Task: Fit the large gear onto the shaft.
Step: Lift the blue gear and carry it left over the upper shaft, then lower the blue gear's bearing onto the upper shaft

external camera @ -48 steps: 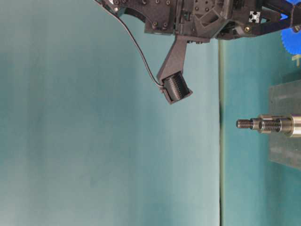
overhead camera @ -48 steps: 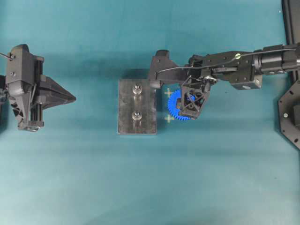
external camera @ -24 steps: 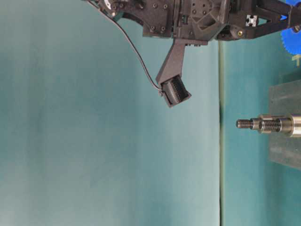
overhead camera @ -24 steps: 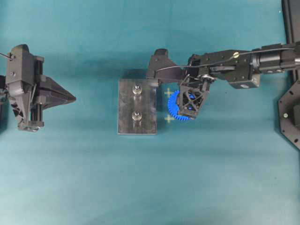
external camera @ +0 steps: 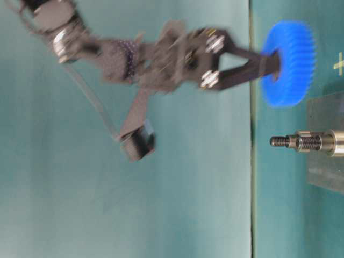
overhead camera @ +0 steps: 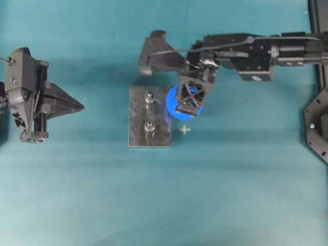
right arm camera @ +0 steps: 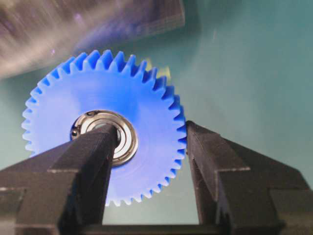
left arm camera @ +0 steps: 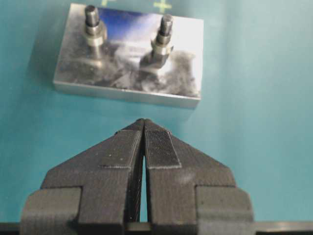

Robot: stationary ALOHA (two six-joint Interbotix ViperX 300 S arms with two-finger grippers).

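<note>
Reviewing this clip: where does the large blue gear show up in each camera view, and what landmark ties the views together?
Overhead: the large gear sits centre-top, in the right gripper, by the grey plate's right edge.
Table-level: upper right, above the shaft.
Left wrist: not in view.
Right wrist: fills the centre-left, one finger in its hub, the other at its rim.
Shared landmark: the grey plate.

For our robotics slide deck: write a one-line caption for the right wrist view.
Right hand grips the large gear, one finger in its bearing hub, one on its toothed rim.
</note>
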